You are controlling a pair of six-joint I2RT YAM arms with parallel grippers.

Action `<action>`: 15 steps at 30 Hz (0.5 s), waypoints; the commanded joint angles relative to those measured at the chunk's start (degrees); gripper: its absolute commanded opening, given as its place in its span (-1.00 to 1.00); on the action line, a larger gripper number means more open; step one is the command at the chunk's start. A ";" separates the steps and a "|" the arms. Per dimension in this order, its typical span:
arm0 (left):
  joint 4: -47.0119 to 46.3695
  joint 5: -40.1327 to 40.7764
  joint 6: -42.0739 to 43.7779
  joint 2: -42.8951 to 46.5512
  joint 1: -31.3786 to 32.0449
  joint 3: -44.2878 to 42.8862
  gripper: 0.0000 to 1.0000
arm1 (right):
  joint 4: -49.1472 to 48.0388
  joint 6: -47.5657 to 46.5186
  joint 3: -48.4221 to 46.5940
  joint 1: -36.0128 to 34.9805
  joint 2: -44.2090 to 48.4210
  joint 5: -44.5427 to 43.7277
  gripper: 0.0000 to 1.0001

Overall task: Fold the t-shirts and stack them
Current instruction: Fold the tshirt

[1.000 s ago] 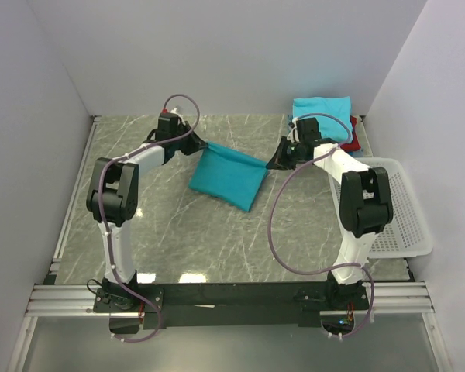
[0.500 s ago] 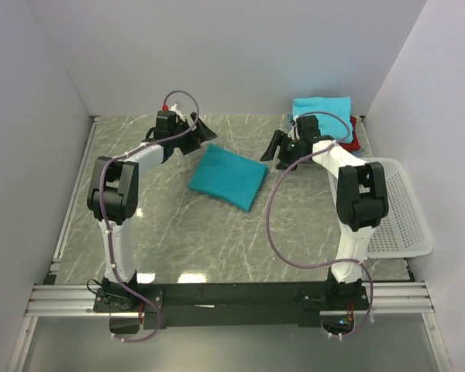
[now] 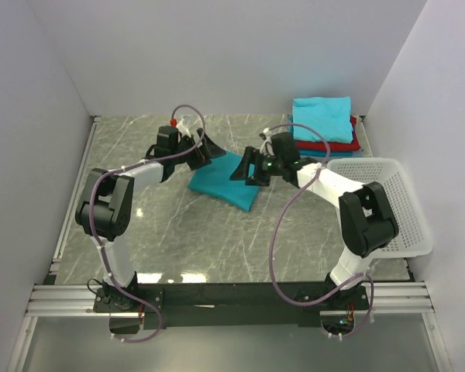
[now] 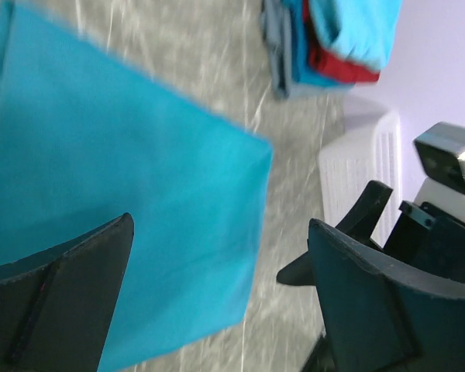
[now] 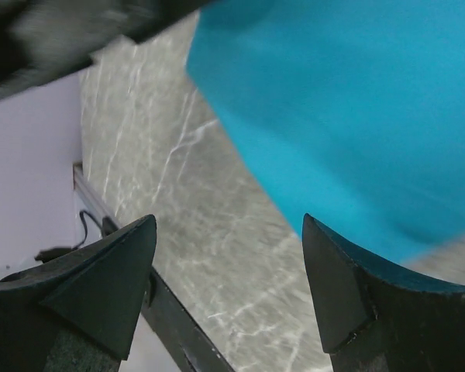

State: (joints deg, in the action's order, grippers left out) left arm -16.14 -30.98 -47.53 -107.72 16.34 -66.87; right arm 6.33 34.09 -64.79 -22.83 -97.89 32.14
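A folded teal t-shirt [image 3: 223, 184] lies flat on the marble table, held by neither gripper. My left gripper [image 3: 204, 148] hovers open over its back left corner. In the left wrist view the cloth [image 4: 101, 178] spreads under that gripper [image 4: 221, 225], with nothing between the fingers. My right gripper [image 3: 245, 167] stands open above the shirt's right side. Its wrist view shows the shirt's edge [image 5: 349, 101] and bare table between the jaws of the gripper [image 5: 229, 223]. A stack of folded t-shirts [image 3: 323, 122], teal on top of red, sits at the back right [image 4: 341, 39].
A white lattice basket [image 3: 389, 203] stands at the right edge, beside the right arm, and also shows in the left wrist view [image 4: 363, 159]. Grey walls close in the table on three sides. A black rail [image 5: 170, 325] runs along the table's front edge.
Both grippers have opened and let go of the teal t-shirt, which dropped flat onto the table. Both then swung inward over it, the right arm reaching farther left.
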 commanded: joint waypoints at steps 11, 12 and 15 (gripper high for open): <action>-11.28 -5.23 -2.48 0.23 0.01 15.62 0.99 | -10.63 3.09 9.06 -3.27 -8.72 -0.15 0.64; -11.19 -5.23 -2.39 0.49 0.01 16.85 0.99 | -10.72 3.09 9.68 -3.19 -8.81 -0.50 0.63; -9.97 -4.79 -1.60 2.42 0.10 19.67 0.99 | -10.02 1.87 11.62 -3.01 -8.02 -1.64 0.63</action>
State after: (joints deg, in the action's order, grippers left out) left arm -26.33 -34.92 -50.13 -108.01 16.27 -50.46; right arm -4.21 37.50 -55.66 -26.20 -105.95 33.69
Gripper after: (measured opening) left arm 0.994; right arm 0.813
